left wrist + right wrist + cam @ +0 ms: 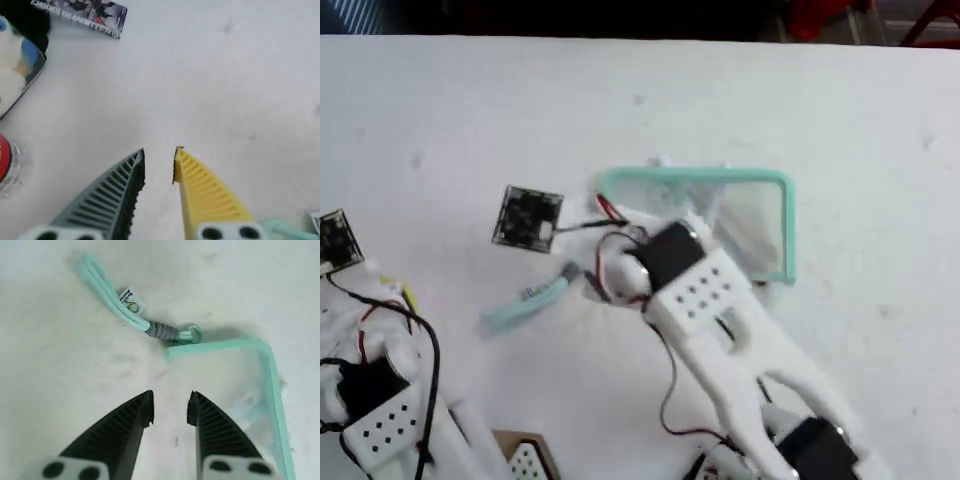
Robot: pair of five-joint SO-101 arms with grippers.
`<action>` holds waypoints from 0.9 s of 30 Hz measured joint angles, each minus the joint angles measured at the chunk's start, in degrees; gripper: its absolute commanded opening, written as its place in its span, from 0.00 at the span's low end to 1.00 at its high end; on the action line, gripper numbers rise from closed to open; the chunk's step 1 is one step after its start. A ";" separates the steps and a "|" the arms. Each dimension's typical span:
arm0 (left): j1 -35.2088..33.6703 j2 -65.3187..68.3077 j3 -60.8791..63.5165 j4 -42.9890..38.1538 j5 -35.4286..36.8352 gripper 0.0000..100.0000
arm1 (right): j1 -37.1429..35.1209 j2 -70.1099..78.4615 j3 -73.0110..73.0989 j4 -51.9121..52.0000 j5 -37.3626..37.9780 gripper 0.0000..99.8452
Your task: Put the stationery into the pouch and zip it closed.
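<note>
Pouch [787,225] x1, strap [102,284] x1, left end effector [159,166], right end effector [170,409], both narrow gap, empty.

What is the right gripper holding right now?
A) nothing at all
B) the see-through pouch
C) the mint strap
A: the right gripper has its black fingers apart with nothing pinched between them. The mint strap and the pouch lie untouched on the table.

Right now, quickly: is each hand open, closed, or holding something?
Left hand: open, holding nothing.
Right hand: open, holding nothing, beside the pouch.
</note>
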 measured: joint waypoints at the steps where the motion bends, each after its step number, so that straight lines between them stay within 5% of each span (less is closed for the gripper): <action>1: -0.70 0.88 1.32 -1.05 -0.97 0.12 | 0.09 2.64 0.44 -1.85 0.26 0.12; 8: -2.99 1.14 11.25 -8.62 -5.27 0.12 | -4.92 18.99 1.41 -13.54 1.23 0.13; 15: -2.29 1.14 12.57 -10.11 -5.63 0.12 | -8.88 26.99 0.18 -18.20 10.37 0.34; 27: -0.88 1.14 13.45 -10.46 -5.63 0.12 | -8.18 38.86 -5.01 -18.81 20.04 0.26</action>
